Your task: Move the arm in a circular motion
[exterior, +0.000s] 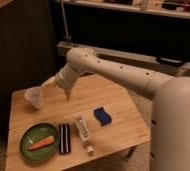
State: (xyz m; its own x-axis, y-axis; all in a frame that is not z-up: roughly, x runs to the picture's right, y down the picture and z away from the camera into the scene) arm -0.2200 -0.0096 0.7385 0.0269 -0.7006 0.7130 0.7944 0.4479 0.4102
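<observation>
One pincer [58,88], beige, hanging over the back-left of the wooden surface [120,132], just beside the clear cup [34,97]; can't tell its grip state. The arm [118,75] runs from it briefly up, then down-right to the frame edge: glossy white, thick tubes, dark dots. Nearer: green plate [28,149] with carrot [41,143], dark bar [64,138], white tube [83,131], blue sponge [103,116]. Dark room behind.

White arm [123,75] dark-dotted, beige hand [63,91] over wood table [118,137]
</observation>
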